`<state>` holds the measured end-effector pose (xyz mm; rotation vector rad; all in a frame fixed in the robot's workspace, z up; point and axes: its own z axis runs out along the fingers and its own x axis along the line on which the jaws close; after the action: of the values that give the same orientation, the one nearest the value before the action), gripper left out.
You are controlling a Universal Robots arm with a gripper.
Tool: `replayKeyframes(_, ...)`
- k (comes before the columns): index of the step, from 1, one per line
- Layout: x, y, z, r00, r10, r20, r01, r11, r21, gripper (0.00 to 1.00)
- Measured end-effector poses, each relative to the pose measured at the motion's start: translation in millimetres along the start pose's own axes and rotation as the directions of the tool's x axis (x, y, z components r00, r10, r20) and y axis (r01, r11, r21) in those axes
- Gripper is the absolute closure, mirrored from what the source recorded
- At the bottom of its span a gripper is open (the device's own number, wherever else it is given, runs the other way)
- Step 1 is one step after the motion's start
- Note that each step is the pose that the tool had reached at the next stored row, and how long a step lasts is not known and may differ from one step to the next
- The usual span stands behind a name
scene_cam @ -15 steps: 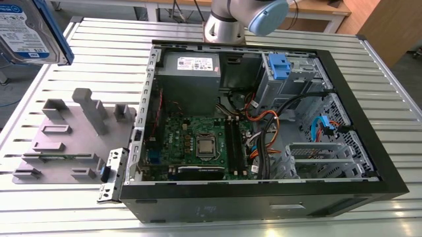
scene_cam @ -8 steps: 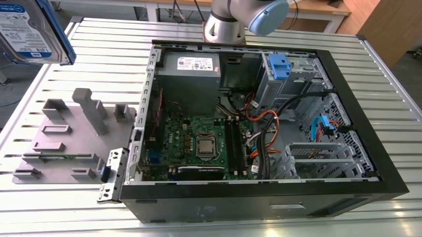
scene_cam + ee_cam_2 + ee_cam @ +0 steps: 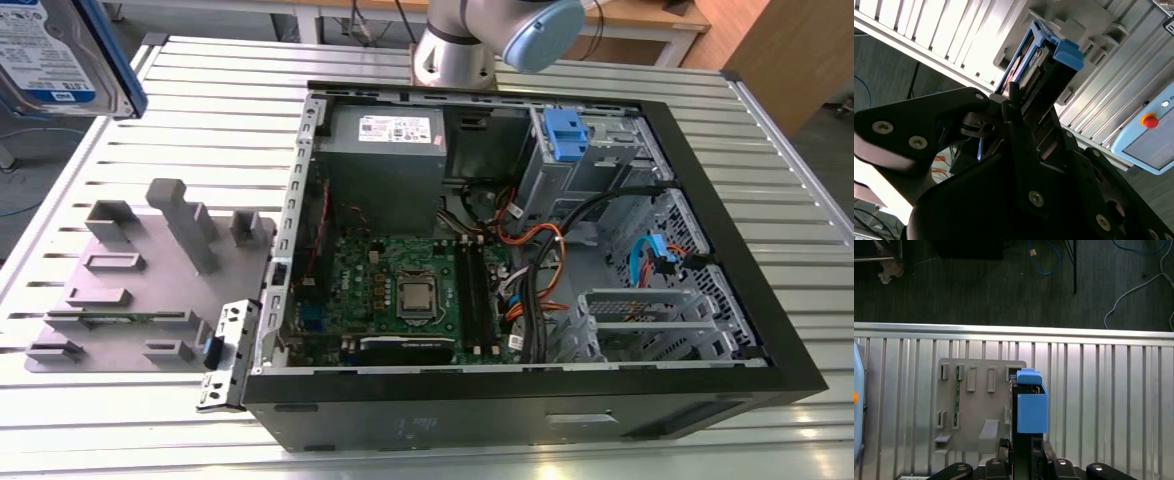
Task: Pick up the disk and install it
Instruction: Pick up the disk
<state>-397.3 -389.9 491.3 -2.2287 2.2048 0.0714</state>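
hand clamped on disk by its edge, held high over tabletop at 10 o'clock of open computer case, so it clears the grey holder

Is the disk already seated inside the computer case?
No: the disk is up at the exterior view's upper left, well outside the open computer case.
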Motion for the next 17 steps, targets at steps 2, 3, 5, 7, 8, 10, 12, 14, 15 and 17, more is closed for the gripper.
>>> replayKeyframes(2, -0.1, 0.0, -1.4, 1.0000, 0.000, 0.0000, 0.000, 1.0000, 0.0000, 0.65)
replayKeyframes(3, -0.1, 0.0, -1.4, 1.0000, 0.000, 0.0000, 0.000, 1.0000, 0.0001, 0.65)
replayKeyframes(5, -0.1, 0.0, -1.5, 1.0000, 0.000, 0.0001, 0.000, 1.0000, 0.0002, 0.65)
replayKeyframes(7, -0.1, 0.1, -1.6, 1.0000, 0.000, 0.0000, 0.000, 1.0000, 0.0001, 0.65)
replayKeyframes(8, -0.1, 0.1, -1.6, 1.0000, 0.000, 0.0000, 0.000, 1.0000, 0.0001, 0.65)
replayKeyframes(10, 0.0, -0.5, -1.6, 1.0000, 0.000, 0.0001, 0.000, 1.0000, 0.0002, 0.65)
replayKeyframes(12, 0.0, -2.4, -1.7, 1.0000, 0.000, 0.0000, 0.000, 1.0000, 0.0001, 0.65)
replayKeyframes(14, 0.0, -5.0, -1.8, 1.0000, 0.000, 0.0000, 0.000, 1.0000, 0.0001, 0.65)
replayKeyframes(15, 0.0, -6.6, -1.9, 1.0000, 0.000, 0.0000, 0.000, 1.0000, 0.0001, 0.65)
replayKeyframes(17, 0.0, -9.8, -1.9, 1.0000, 0.000, 0.0000, 0.000, 1.0000, 0.0001, 0.65)
